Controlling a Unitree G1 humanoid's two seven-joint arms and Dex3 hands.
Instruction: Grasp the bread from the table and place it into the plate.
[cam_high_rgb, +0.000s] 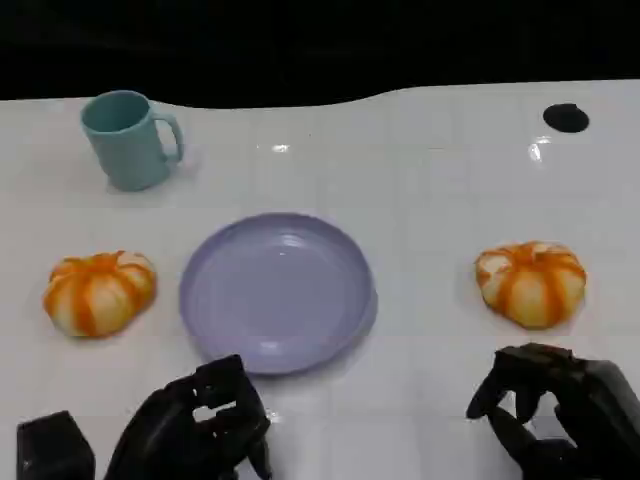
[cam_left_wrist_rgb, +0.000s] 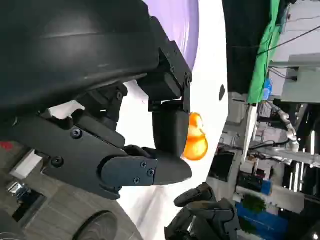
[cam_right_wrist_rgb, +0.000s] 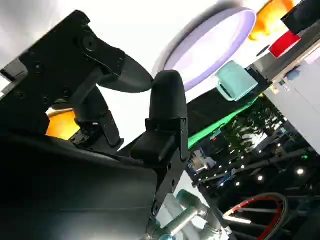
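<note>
Two pieces of bread lay on the white counter (cam_high_rgb: 430, 200), one on each side of the lilac plate (cam_high_rgb: 277, 292). Each was a round, domed bun shaped like a small pumpkin, with bright orange ribs running down from the crown and pale cream bands between them. The left bread (cam_high_rgb: 99, 291) sat just beside the plate's rim without touching it. The right bread (cam_high_rgb: 531, 282) lay somewhat further from the plate, on the far side of the right hand (cam_high_rgb: 555, 410).

The plate was shallow and round, with a raised edge and nothing in it. A teal mug (cam_high_rgb: 129, 138) stood upright near the far left corner, its handle turned toward the plate, well apart from the bread.

Both black hands hovered at the near edge of the counter. The left hand (cam_high_rgb: 200, 425) sat near the plate's near rim, fingers loosely curled and nearly closed, holding nothing. The right hand was just short of the right bread, its fingers nearly closed and bent downward, also holding nothing. In the left wrist view the right bread showed orange beyond a finger (cam_left_wrist_rgb: 170, 132).
</note>
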